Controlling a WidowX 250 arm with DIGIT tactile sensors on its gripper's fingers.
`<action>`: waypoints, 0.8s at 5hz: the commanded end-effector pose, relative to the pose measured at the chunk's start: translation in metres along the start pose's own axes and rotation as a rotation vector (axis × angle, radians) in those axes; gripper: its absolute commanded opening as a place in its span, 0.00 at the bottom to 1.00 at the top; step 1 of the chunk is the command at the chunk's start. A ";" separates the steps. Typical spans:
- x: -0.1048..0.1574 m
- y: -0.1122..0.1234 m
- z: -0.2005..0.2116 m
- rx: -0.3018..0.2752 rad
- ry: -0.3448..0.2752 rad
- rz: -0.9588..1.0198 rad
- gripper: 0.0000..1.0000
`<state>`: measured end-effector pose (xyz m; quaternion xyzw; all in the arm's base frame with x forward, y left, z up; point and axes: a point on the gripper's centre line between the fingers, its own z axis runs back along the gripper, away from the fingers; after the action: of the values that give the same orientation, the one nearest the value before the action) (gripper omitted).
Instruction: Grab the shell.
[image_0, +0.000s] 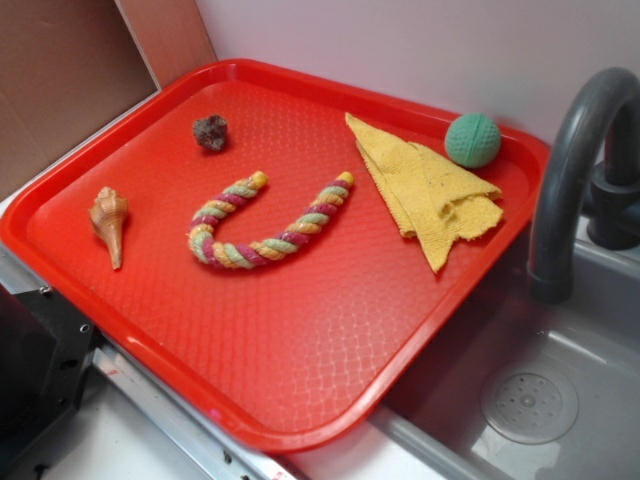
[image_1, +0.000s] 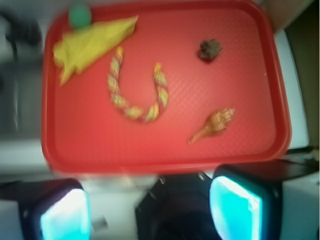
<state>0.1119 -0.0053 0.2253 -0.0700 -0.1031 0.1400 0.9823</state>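
The shell (image_0: 109, 221) is tan-orange with a knobby top and a pointed tail, and it lies on the left part of the red tray (image_0: 300, 360). In the wrist view the shell (image_1: 214, 125) sits at the tray's lower right, on the red tray (image_1: 90, 145). My gripper (image_1: 150, 210) hangs high above the tray's near edge, well short of the shell. Its two cyan pads (image_1: 235, 207) stand wide apart with nothing between them. The gripper does not show in the exterior view.
A dark lumpy rock (image_0: 211, 132) lies behind the shell. A striped rope (image_0: 265, 222) curves in a U at mid-tray. A yellow cloth (image_0: 425, 187) and a green ball (image_0: 472, 139) are at the back right. A dark faucet (image_0: 575, 170) and sink (image_0: 530, 400) stand to the right.
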 end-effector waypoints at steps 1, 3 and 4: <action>0.023 0.036 -0.030 0.012 -0.065 0.481 1.00; 0.035 0.069 -0.077 0.088 -0.014 0.671 1.00; 0.037 0.081 -0.100 0.125 0.000 0.724 1.00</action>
<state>0.1510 0.0668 0.1163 -0.0455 -0.0501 0.4762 0.8767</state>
